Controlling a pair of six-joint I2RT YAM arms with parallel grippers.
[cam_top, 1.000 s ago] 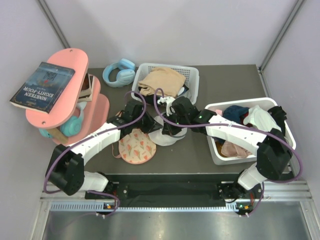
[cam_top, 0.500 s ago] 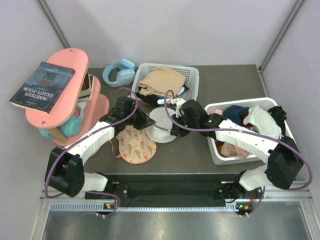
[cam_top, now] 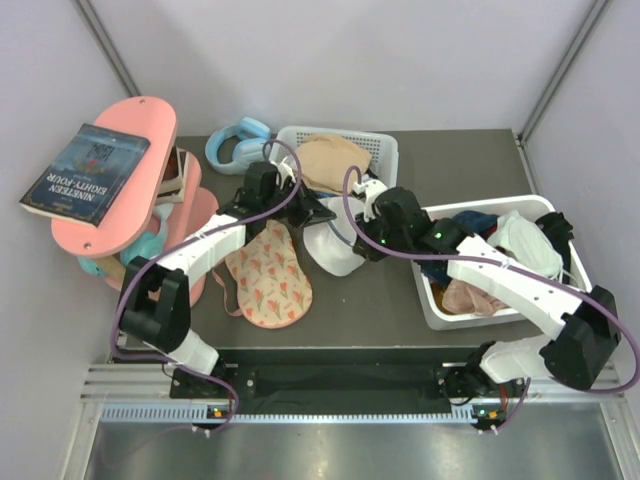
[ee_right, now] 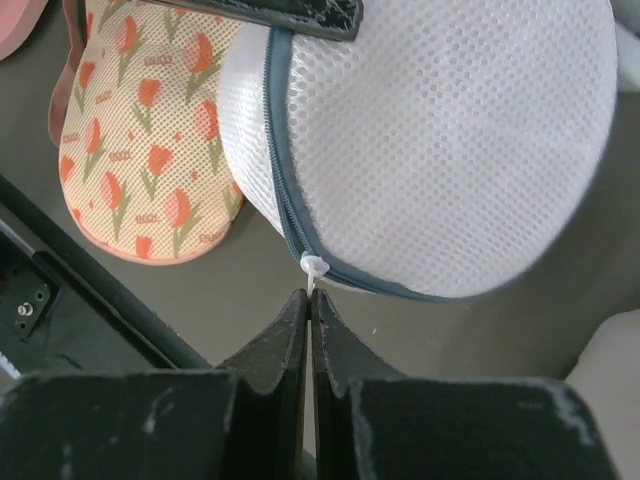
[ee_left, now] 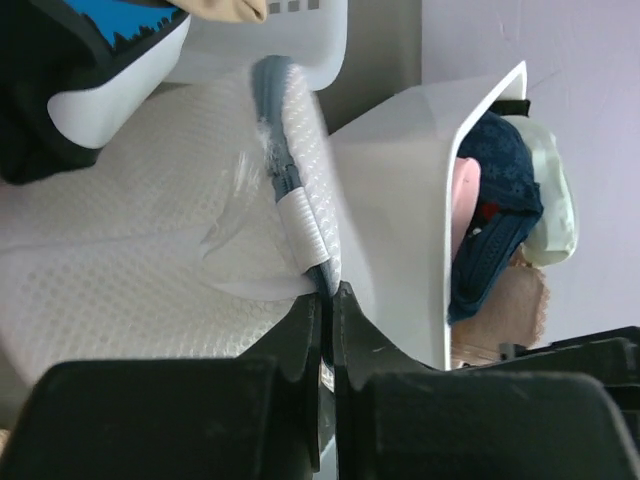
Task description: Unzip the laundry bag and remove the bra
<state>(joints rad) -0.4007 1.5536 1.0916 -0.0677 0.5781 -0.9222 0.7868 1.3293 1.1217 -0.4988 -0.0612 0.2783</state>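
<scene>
- Laundry bag (cam_top: 335,250) seen at table centre, pinned between both grprs. Zip rim (ee_right: 287,210) looks shut along the stretch that is visible.
- Tulip-print pouch noted flat on table at 8 o'clock of bag, its edge against the bag in R wrist view. Whether the bra sits inside the mesh can't be told.
- L gripper (ee_left: 327,297): jaws clamped on the zip rim, at approx 11 o'clock of bag in top view. Judged to act as anchor.
- R gripper (ee_right: 309,297): jaws pressed together, at approx 4 o'clock of bag. White zip pull (ee_right: 314,268) appears nipped at the very tips only.
- Step judged: unzipping, w/ no opening to be seen yet.
- Pull is best run along the track, tangent to the rim. A straight outward tug would likely just drag the bag.
- Tip-only hold on the pull = slip risk. A slow, even draw is advised, and a deeper regrasp if the pull is felt to slide.
- Rim is to be held taut between the two grprs so the slider isn't jammed in slack mesh.
- Room is tight: white basket (cam_top: 432,295) lies at 3 o'clock, slatted basket (cam_top: 385,160) at 12 o'clock, both near. R wrist sweep is to be watched against them.
</scene>
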